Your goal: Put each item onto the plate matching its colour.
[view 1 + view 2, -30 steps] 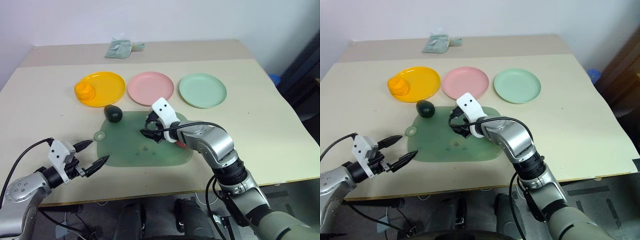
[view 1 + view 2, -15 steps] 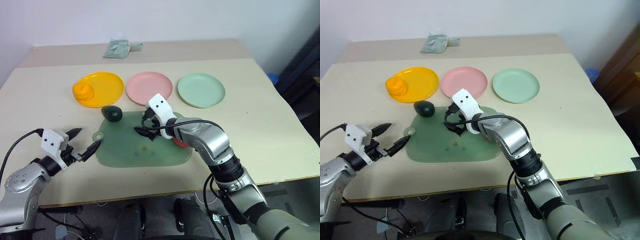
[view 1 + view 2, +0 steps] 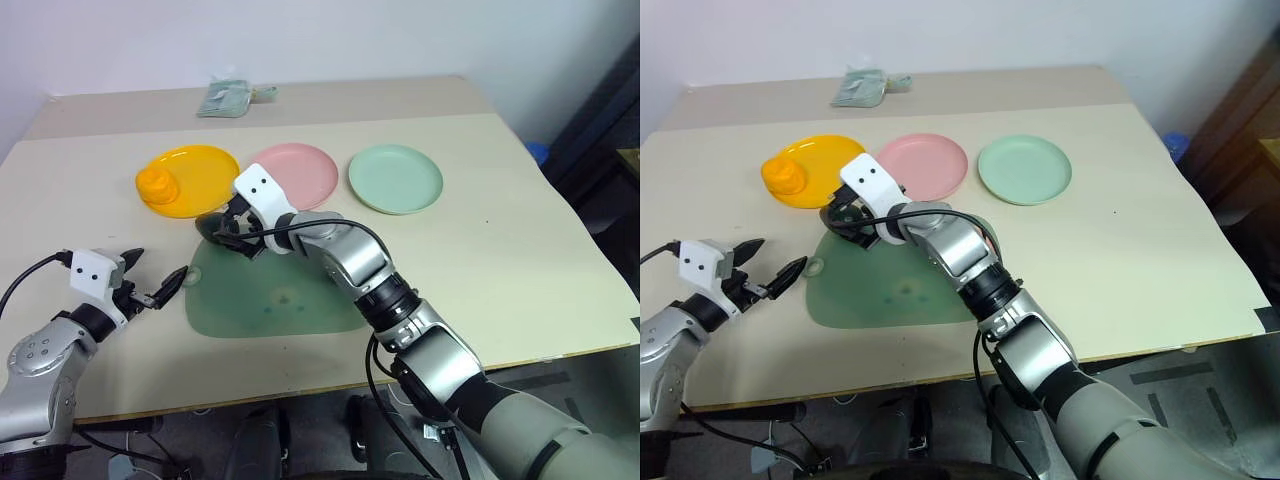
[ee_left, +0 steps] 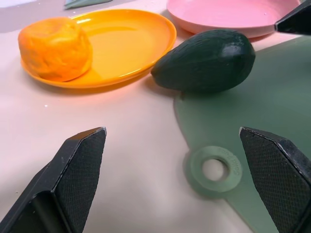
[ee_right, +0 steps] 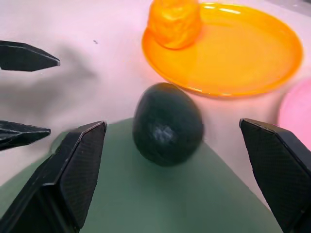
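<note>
The dark green avocado [image 5: 167, 124] lies at the far left corner of the green board [image 3: 280, 300], just in front of the yellow-orange plate [image 3: 190, 178]. My right gripper [image 3: 222, 232] is at the avocado, open, with one finger on each side of it and no grip. The lumpy orange fruit [image 3: 153, 182] sits on the left part of the yellow-orange plate. The pink plate [image 3: 297, 175] and the mint green plate [image 3: 395, 178] are bare. My left gripper [image 3: 155, 270] hovers open left of the board with nothing in it. The apple is hidden.
A pale green packet [image 3: 225, 98] lies at the table's far side. The board has a ring handle [image 4: 215, 170] at its left end, close to my left gripper. My right forearm [image 3: 345, 255] crosses above the board.
My right gripper has opened and swung left from the board's middle to the avocado. My left gripper has drifted a little to the left. The apple beside my right arm no longer shows.
</note>
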Available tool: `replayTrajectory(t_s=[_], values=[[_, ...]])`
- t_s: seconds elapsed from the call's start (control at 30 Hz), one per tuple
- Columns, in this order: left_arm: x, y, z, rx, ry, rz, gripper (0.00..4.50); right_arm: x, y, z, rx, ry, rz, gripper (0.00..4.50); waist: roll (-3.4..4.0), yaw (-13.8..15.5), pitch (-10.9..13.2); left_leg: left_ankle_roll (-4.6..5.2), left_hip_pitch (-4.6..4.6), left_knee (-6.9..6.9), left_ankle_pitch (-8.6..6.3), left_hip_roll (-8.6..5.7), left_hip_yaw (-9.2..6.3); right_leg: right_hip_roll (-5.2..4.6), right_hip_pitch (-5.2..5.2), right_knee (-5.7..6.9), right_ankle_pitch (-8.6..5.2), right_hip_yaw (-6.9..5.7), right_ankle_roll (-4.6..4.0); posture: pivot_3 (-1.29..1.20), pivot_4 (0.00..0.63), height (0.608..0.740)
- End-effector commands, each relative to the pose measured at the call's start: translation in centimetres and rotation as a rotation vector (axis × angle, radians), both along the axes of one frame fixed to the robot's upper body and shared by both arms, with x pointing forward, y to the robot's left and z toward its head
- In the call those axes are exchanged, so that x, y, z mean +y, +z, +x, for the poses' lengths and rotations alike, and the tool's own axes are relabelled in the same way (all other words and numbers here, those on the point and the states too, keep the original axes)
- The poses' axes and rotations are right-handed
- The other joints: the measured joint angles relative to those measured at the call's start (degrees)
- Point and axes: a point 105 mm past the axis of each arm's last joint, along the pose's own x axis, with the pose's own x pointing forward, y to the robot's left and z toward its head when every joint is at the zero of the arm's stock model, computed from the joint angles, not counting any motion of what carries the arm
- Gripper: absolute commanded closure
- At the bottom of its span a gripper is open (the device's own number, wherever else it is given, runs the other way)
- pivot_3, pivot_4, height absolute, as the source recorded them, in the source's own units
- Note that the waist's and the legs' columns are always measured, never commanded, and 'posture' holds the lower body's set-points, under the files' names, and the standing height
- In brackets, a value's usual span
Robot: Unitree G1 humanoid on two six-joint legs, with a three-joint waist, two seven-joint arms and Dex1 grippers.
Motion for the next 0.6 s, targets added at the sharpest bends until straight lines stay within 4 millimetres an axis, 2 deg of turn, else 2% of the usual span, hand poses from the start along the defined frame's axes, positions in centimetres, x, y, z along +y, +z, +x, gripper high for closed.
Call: replayTrajectory(t_s=[0.03, 0.23, 0.33, 0.47, 0.6], values=[[-0.4, 1.9, -0.1, -0.048, 0.004, 0.036, 0.00, 1.4, 1.6, 0.0, -0.042, 0.048, 0.049, 0.03, 0.00, -0.2, 0.0, -0.01, 0.00, 0.00, 0.00, 0.00, -0.01, -0.01, -0.01, 0.01, 0.00, 0.00, 0.00, 0.00, 0.150, 0.740], [-1.7, 2.8, 0.1, -0.053, 0.013, -0.003, 0.00, 1.6, 1.5, 0.8, -0.090, 0.012, 0.046, 0.03, 0.01, -0.4, 0.0, -0.11, 0.01, -0.15, 0.03, -0.06, -0.02, -0.31, -0.06, 0.01, 0.00, -0.04, -0.02, 0.00, 0.150, 0.740], [-2.9, 3.6, 0.7, -0.053, 0.014, -0.071, 0.00, 0.4, 2.2, 1.0, -0.137, 0.012, 0.057, 0.03, 0.00, -0.3, 0.0, -0.16, 0.02, -0.25, 0.05, -0.10, -0.02, -0.39, -0.09, 0.01, 0.01, -0.08, -0.01, 0.00, 0.150, 0.740], [-4.0, 3.9, 1.3, -0.020, 0.034, -0.138, 0.00, -1.7, 2.5, 0.2, -0.203, 0.047, 0.033, 0.03, -0.02, -0.1, 0.0, -0.19, 0.02, -0.44, 0.09, -0.17, -0.09, -0.50, -0.07, -0.09, 0.09, -0.28, 0.14, 0.00, 0.150, 0.740], [-5.1, 3.9, 2.1, -0.026, 0.052, -0.158, 0.00, -3.1, 2.7, -1.7, -0.233, 0.116, 0.017, 0.03, -0.02, -0.3, 0.0, -0.17, 0.02, -0.57, 0.09, -0.16, -0.08, -0.54, -0.07, -0.21, 0.09, -0.59, 0.15, 0.00, 0.150, 0.740]])
